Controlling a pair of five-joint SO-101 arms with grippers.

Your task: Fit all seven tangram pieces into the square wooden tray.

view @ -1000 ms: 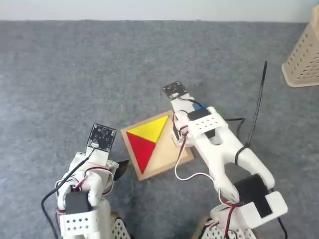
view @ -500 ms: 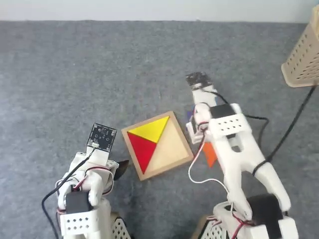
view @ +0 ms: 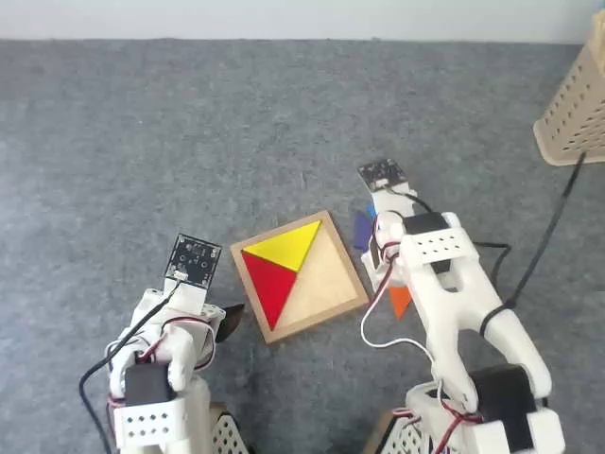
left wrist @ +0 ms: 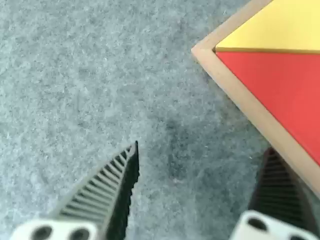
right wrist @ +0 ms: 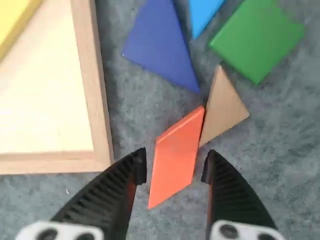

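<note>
Right gripper [right wrist: 175,156] now astride orange piece [right wrist: 176,165]

Bright, even light falls from above across the grey carpet [view: 142,123], so shadows stay soft. A faint dark patch lies on the carpet beneath the left gripper [left wrist: 202,147]. The red piece [left wrist: 285,95] and yellow piece [left wrist: 280,30] look matte and evenly lit.

Small robotics lab or hobby test bench, by appearance. The table is covered with grey felt-like carpet [view: 142,123]; a plain white wall [view: 284,17] is seen behind.

Two white plastic arms, left arm [view: 156,378] and right arm [view: 454,293], are mounted side by side. Loose red and white wires [view: 363,326] and a black cable [view: 542,251] are left exposed.

A square wooden tray [view: 319,318] is set between the arms. A beige perforated plastic basket [view: 579,104] is kept at the edge.
</note>
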